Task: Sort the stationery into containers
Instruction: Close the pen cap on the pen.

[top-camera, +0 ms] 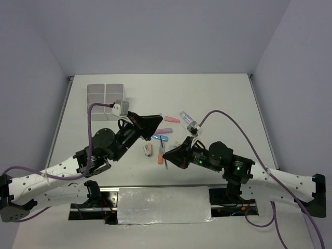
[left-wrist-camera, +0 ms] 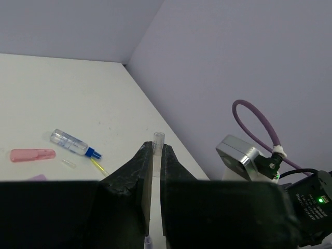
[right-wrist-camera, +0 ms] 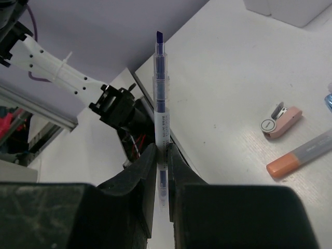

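White tabletop (top-camera: 223,98), walled in pale lilac, is carrying the stationery (top-camera: 165,130) at its middle, among it a pink stick (top-camera: 173,120), an orange stick (top-camera: 160,158) and a clear blue-capped bottle (top-camera: 189,121). Over these the right gripper (right-wrist-camera: 161,150) is pinching a blue-tipped clear pen (right-wrist-camera: 160,98) between nearly closed fingers, while the left gripper (left-wrist-camera: 154,150) is clamping a thin clear tube (left-wrist-camera: 158,142). Well apart, the containers (top-camera: 105,95) are sitting at the far left.

Two white-and-black arms (top-camera: 46,181)
White links are joined by black motors (top-camera: 102,140); purple cables (top-camera: 91,122) are attached; fingers (left-wrist-camera: 136,179) are matte black.
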Robot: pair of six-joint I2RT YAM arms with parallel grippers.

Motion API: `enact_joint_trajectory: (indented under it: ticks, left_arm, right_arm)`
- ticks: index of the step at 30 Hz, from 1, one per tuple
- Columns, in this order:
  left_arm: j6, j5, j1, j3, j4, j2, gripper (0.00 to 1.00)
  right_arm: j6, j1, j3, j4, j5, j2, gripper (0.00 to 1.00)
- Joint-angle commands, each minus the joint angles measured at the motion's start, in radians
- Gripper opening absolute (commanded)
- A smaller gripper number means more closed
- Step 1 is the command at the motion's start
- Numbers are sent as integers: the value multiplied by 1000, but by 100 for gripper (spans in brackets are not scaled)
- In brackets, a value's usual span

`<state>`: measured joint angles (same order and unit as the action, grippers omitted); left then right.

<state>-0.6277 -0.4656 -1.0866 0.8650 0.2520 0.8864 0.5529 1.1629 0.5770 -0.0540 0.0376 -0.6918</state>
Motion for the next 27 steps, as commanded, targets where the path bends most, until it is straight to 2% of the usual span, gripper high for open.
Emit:
enact_joint_trajectory:
  ticks: [1,12,27]
  left_arm:
    - [52,53,4,16,112,-12,0]
    - [30,53,4,-35,131,-35,0]
    - [29,58,4,-24,112,-9,0]
  right_arm:
    - [-51,35,86,-75,97,-26,0]
    - [-87,38,118,-24,163,-37,0]
    - [-96,40,133,-24,191,-48,0]
